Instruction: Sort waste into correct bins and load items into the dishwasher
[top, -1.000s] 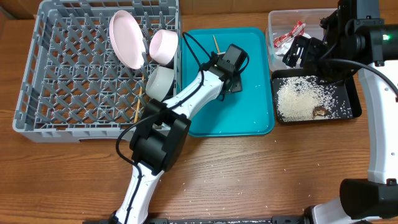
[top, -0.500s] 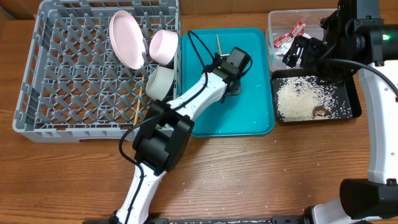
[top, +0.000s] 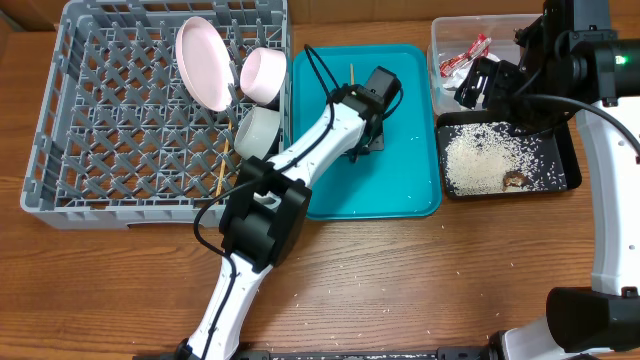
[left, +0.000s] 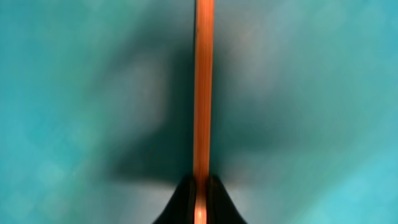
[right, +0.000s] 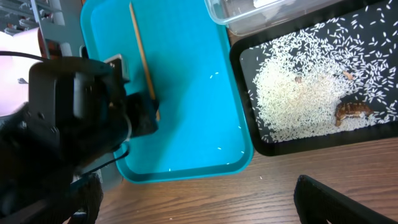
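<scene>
Starting at the left, the grey dish rack (top: 60, 150) holds the round pink plate (top: 200, 62) on edge, a pink bowl (top: 263, 75) beside it, and a white vessel (top: 258, 132) below that; I cannot tell whether this one is a bowl or the cup. One chopstick (top: 221, 170) lies among the pegs near the rack's right side.

Over the teal tray (top: 400, 190), the left gripper (left: 200, 199) is pinched shut on the near end of the other chopstick (left: 203, 87), which lies flat on the tray and points away from the fingers.

Further right, the red-and-white wrapper (top: 465, 55) sits in the clear tub (top: 445, 30). The black tray (top: 560, 175) carries a heap of rice (top: 475, 160) and the brown lump (top: 515, 179). The right gripper (right: 198, 186) hangs above these bins, jaws wide apart and empty.

By my reading the sort is nearly finished. The pinched chopstick has yet to reach the rack. A few stray grains (right: 214, 74) dot the teal tray, and more (top: 300, 297) lie on the wood near the front edge. The napkin lies in the clear tub, under the wrapper.
</scene>
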